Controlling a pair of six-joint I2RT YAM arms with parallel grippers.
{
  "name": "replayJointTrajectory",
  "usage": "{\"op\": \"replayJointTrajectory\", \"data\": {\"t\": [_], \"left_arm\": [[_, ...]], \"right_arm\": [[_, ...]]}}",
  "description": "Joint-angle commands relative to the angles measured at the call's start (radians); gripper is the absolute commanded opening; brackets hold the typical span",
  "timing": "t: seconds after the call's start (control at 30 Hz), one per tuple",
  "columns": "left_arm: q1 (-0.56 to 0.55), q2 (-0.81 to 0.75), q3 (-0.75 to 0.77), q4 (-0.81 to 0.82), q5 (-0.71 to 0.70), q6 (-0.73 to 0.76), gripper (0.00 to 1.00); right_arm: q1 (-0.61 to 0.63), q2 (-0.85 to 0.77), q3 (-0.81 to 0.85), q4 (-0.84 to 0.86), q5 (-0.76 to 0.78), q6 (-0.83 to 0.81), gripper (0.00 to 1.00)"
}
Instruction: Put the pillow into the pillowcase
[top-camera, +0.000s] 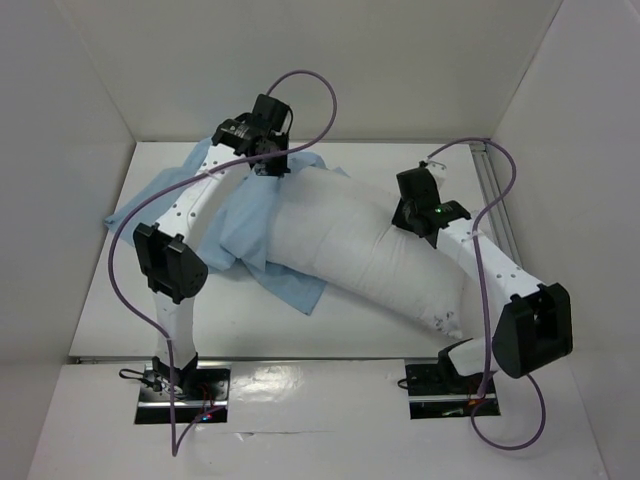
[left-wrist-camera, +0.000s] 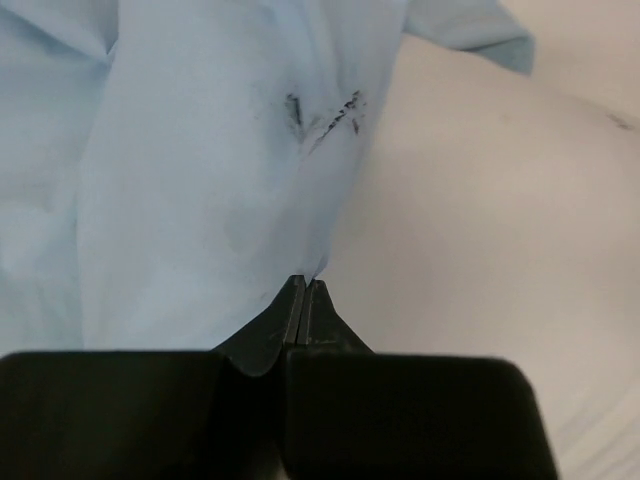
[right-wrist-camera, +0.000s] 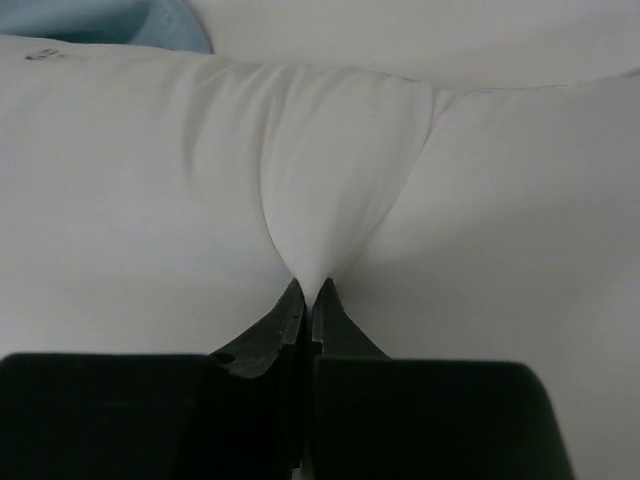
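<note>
The white pillow (top-camera: 370, 255) lies diagonally across the table, its far-left end under the light blue pillowcase (top-camera: 250, 225). My left gripper (top-camera: 272, 165) is at the pillow's far end, shut on an edge of the pillowcase (left-wrist-camera: 200, 200), with the pillow (left-wrist-camera: 490, 220) just to its right. My right gripper (top-camera: 405, 222) is on the pillow's right-hand middle, shut on a pinched fold of its white fabric (right-wrist-camera: 330, 170). A bit of blue pillowcase (right-wrist-camera: 110, 20) shows at the top left of the right wrist view. The blue face of the pillowcase shows some dark marks.
White walls enclose the table on the left, back and right. A metal rail (top-camera: 497, 200) runs along the right side. The pillowcase spreads out to the far left (top-camera: 135, 210) and toward the front (top-camera: 295, 290).
</note>
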Motion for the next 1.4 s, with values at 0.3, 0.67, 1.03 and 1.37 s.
{"op": "replayJointTrajectory", "data": {"t": [0.3, 0.67, 1.03, 1.37], "left_arm": [[0.0, -0.039, 0.146, 0.081, 0.555, -0.089, 0.0], [-0.145, -0.102, -0.051, 0.228, 0.732, -0.166, 0.0], [-0.072, -0.082, 0.131, 0.103, 0.76, -0.076, 0.72], [0.242, -0.332, -0.004, 0.023, 0.485, -0.031, 0.86]], "right_arm": [[0.25, -0.151, 0.165, 0.141, 0.167, -0.077, 0.0], [0.335, -0.267, 0.062, 0.301, 0.231, 0.042, 0.0], [0.335, -0.245, -0.186, 0.2, 0.28, 0.223, 0.01], [0.326, -0.156, 0.233, 0.015, 0.216, -0.172, 1.0]]}}
